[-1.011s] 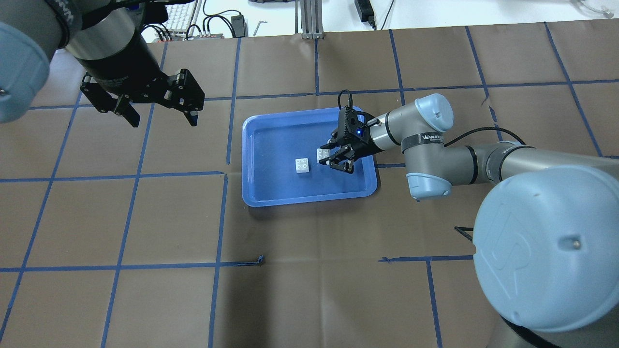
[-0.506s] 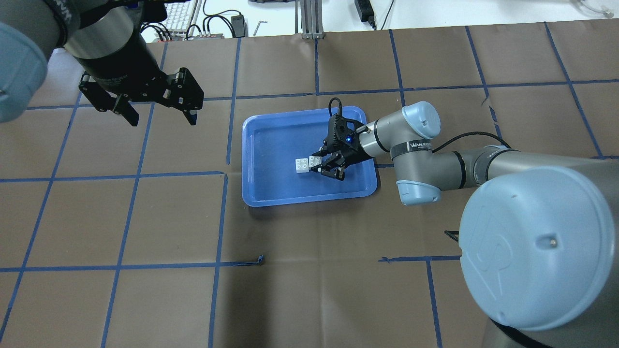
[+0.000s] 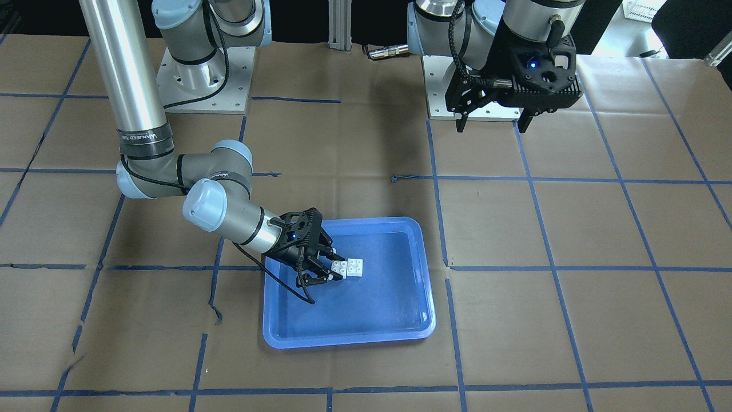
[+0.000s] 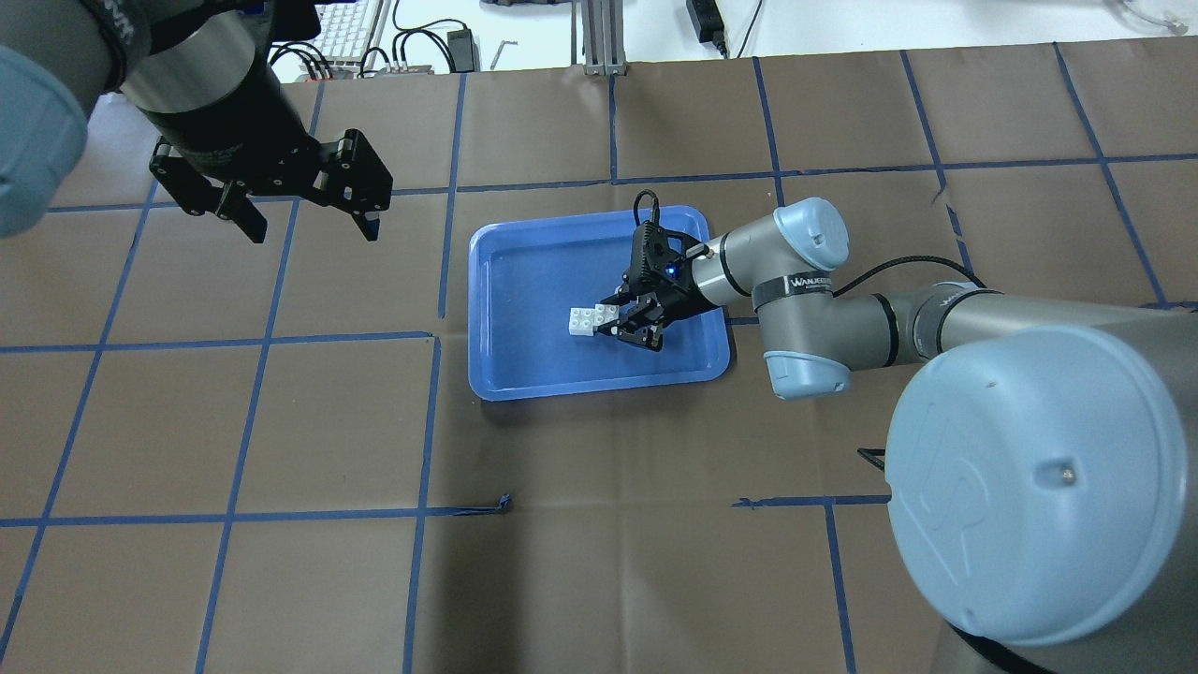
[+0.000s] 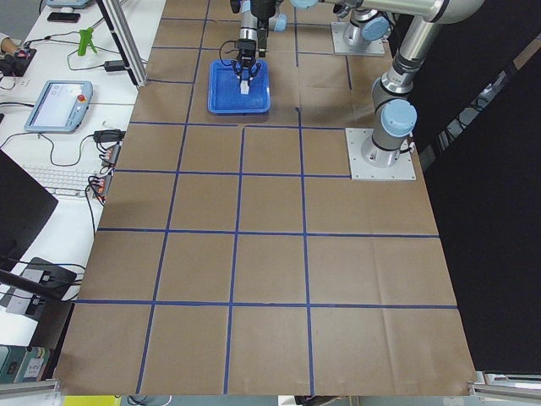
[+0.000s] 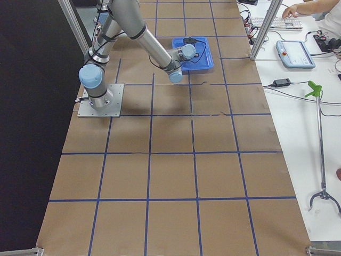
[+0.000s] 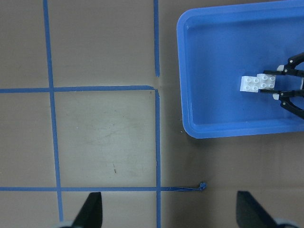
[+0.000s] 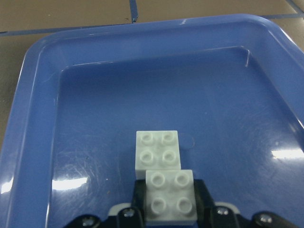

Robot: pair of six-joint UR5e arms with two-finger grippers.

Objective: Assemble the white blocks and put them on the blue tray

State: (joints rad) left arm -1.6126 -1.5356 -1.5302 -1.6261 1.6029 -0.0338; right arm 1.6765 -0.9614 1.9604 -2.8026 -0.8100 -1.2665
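Observation:
The blue tray (image 4: pixel 487 309) lies mid-table. One white block (image 4: pixel 580 322) rests on its floor. My right gripper (image 4: pixel 613 318) is low in the tray, shut on the second white block (image 4: pixel 606 314). In the right wrist view the held block (image 8: pixel 170 195) sits between my jaws and overlaps the near edge of the resting block (image 8: pixel 157 149); I cannot tell whether they are pressed together. Both blocks also show in the front view (image 3: pixel 347 267). My left gripper (image 4: pixel 309 220) is open and empty, high over the table left of the tray.
Brown paper with blue tape lines (image 4: pixel 430 421) covers the table. The tray's raised rim (image 8: pixel 28 118) surrounds the blocks. A keyboard and cables (image 4: pixel 356 37) lie beyond the far edge. The arm bases (image 3: pixel 206 74) stand at the robot's side.
My right gripper has carried its white block a little to the left in the tray, from apart from the resting block to right beside it. The left arm has hardly moved.

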